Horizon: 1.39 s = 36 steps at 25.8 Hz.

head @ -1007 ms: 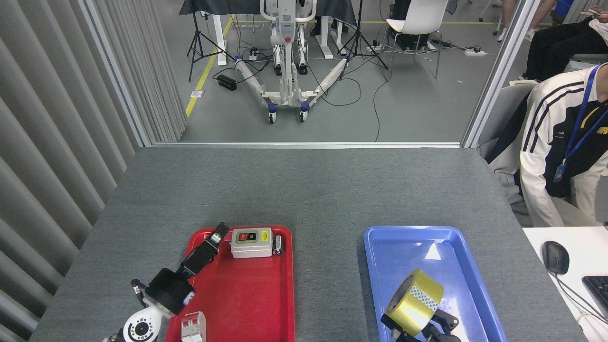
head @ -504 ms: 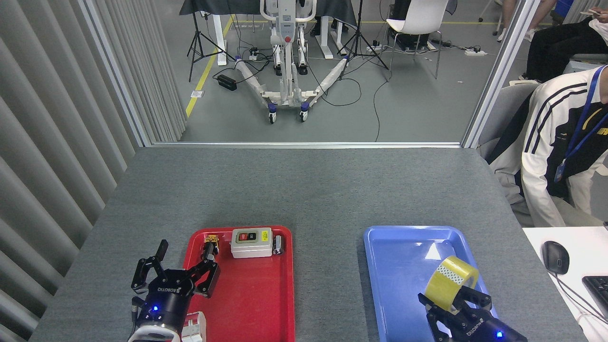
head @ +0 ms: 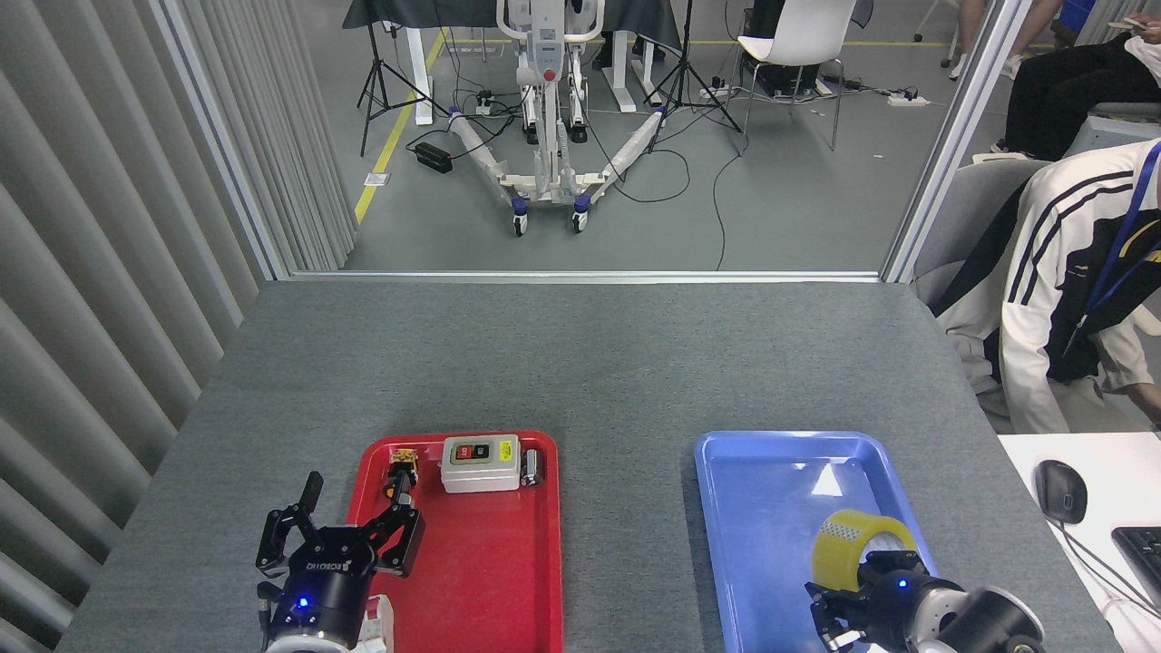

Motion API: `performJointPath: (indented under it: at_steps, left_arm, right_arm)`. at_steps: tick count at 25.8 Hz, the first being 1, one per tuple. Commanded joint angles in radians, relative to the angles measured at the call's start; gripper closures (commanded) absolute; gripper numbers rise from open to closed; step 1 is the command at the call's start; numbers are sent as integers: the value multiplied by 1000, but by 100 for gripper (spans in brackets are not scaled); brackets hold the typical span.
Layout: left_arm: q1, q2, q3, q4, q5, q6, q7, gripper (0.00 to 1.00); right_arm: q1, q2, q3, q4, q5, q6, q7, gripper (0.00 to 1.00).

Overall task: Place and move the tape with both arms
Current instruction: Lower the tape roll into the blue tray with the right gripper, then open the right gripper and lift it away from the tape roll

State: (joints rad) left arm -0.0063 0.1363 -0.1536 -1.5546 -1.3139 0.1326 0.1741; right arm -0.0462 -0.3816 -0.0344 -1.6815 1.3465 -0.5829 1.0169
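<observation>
The tape [head: 853, 542], a yellow roll with a white core, stands tilted in the blue tray [head: 771, 508] close to its right rim. My right gripper [head: 862, 594] reaches in from the bottom right. Its black fingers [head: 884, 564] wrap the roll's near side and hide the lower edge, so it appears shut on the tape. My left gripper [head: 340, 535] hovers over the left edge of the red tray [head: 490, 562], open with its fingers spread and nothing between them.
The red tray holds a white switch box [head: 481, 462], a small metal cylinder [head: 532, 467], a small orange part [head: 402, 459] and a white part [head: 374, 618] by my left wrist. A seated person [head: 1070, 281] is at the right, with a mouse [head: 1059, 490] on a white desk.
My right gripper has brought the tape down and to the right into the blue tray, turning its wrist. The left gripper shifted a little and stayed over the red tray's left edge. The person leaned right.
</observation>
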Motion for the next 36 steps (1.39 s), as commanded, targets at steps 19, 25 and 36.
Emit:
performJointPath:
  at_steps: [19,25,36]
  left_arm:
    - [-26,-7,-7,14,4,-48,8,0]
    - [-40,2,-7,16,4,-77,5,0]
    - [-49,11,-17,16,1,-130,-8,0]
  right_arm:
    - [-38,27,41,82,0,334,-139,1]
    - [6,32,1,71,-23,482,-414,1]
    - [104,79,-7,65,-60,584,-1011,0]
